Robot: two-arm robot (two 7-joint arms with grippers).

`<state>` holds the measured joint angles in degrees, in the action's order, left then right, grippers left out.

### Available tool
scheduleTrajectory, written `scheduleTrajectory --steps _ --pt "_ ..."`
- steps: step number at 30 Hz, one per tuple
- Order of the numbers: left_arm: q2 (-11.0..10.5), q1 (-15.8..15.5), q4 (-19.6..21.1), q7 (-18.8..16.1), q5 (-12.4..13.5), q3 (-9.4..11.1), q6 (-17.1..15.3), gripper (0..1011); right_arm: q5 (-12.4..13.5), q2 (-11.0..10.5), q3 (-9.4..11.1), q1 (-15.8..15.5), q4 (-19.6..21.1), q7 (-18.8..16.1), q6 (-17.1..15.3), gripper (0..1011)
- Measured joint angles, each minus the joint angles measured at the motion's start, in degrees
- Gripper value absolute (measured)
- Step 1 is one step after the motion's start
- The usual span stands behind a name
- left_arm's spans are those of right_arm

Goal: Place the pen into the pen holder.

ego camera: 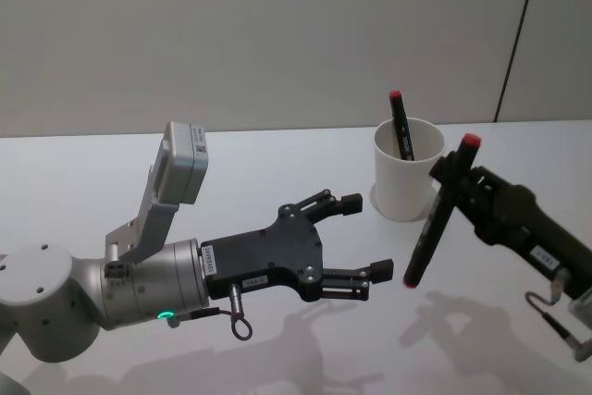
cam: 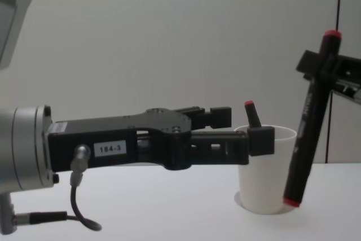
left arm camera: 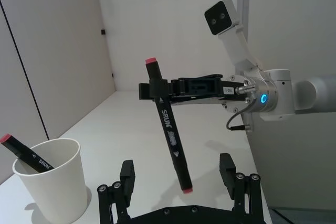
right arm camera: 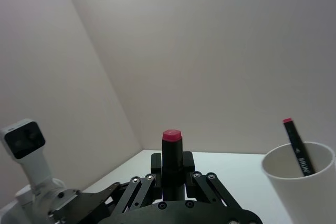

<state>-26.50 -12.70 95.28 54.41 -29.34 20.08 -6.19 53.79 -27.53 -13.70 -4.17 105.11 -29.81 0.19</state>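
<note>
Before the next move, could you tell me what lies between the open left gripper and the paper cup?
Nothing: in the head view, bare white table separates the left gripper from the cup. The pen held by the right gripper hangs beside that gap.

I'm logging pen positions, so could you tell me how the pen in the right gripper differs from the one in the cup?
The held pen hangs tilted above the table, clamped in the right gripper, outside the pen holder. The second pen leans inside that cup, only its upper part showing. Both are black with red caps.
</note>
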Motion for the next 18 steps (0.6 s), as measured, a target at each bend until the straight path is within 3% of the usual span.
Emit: scheduleTrajectory --steps 9,18 --pt "0.0 0.0 0.0 0.0 0.0 0.0 0.0 1001 -2.4 -0.4 1.1 0.8 -0.9 3.4 3.8 230" --pt "0.0 0.0 0.0 0.0 0.0 0.0 0.0 1001 -7.6 0.8 1.5 3.9 -3.1 6.9 6.8 230"
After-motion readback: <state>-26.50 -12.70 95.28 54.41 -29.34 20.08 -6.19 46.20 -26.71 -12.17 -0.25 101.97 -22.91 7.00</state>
